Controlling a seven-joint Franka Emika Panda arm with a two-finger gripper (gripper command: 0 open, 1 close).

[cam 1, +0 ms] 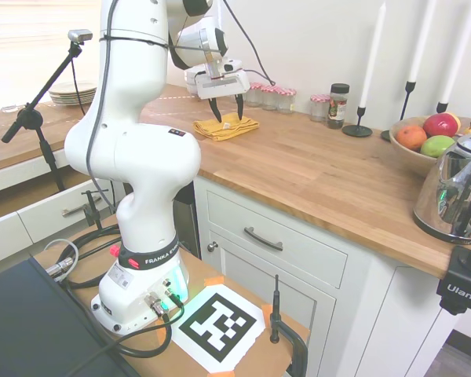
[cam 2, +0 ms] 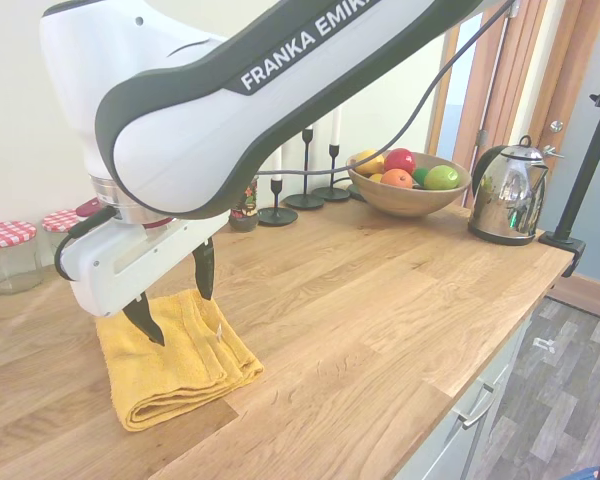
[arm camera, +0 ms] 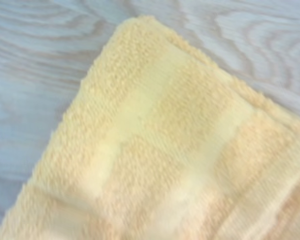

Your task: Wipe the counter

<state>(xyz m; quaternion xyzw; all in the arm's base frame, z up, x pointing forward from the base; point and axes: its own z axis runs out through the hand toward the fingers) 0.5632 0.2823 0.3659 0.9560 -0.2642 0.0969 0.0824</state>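
The counter (cam 2: 380, 290) carries a folded yellow towel (cam 2: 175, 360) near its back edge. The gripper (cam 2: 175, 295) is held above the towel, jaws spread, empty. Descent should be centred so both fingers straddle the folds before closing.

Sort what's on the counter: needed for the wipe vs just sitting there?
For the job:
- counter
- folded yellow towel
- gripper, open, poised over the towel

Just sitting there:
- fruit bowl
- kettle
- black candlesticks
- red-checked-lid jars
- spice jar
- stacked plates
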